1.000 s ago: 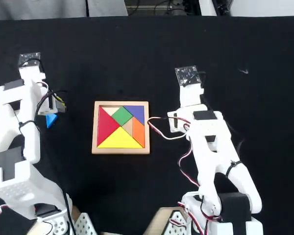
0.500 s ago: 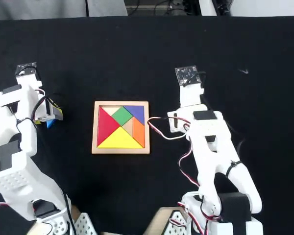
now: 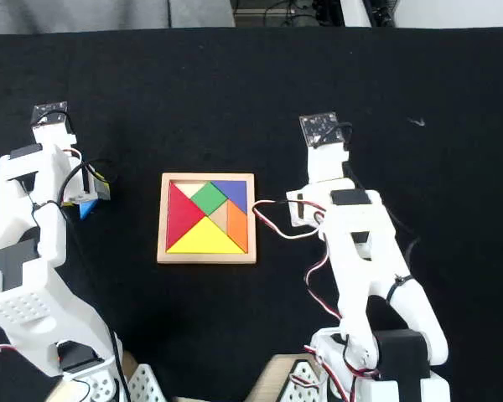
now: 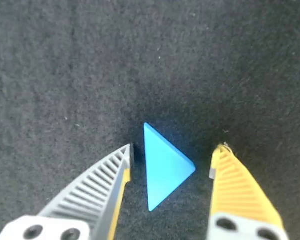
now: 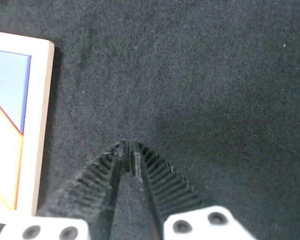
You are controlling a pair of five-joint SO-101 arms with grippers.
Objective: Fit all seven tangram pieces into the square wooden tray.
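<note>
The square wooden tray (image 3: 206, 177) lies mid-table holding red, green, blue, yellow, orange and tan pieces, with an empty triangular gap at its upper left corner. A small blue triangle (image 4: 162, 165) lies flat on the black cloth, seen left of the tray as the blue triangle (image 3: 85, 208). My left gripper (image 4: 174, 149) is open, its grey and yellow fingers on either side of the triangle without touching it. My right gripper (image 5: 131, 149) is shut on nothing, just right of the tray's edge (image 5: 41, 125).
Black cloth covers the whole table. The right arm (image 3: 352, 226) stands close to the tray's right side, with a white and red cable (image 3: 272, 219) looping toward the tray. Free room lies ahead of and behind the tray.
The left arm lowered a little, with only a slight sideways shift, staying over the blue triangle. The right arm and tray kept still.
</note>
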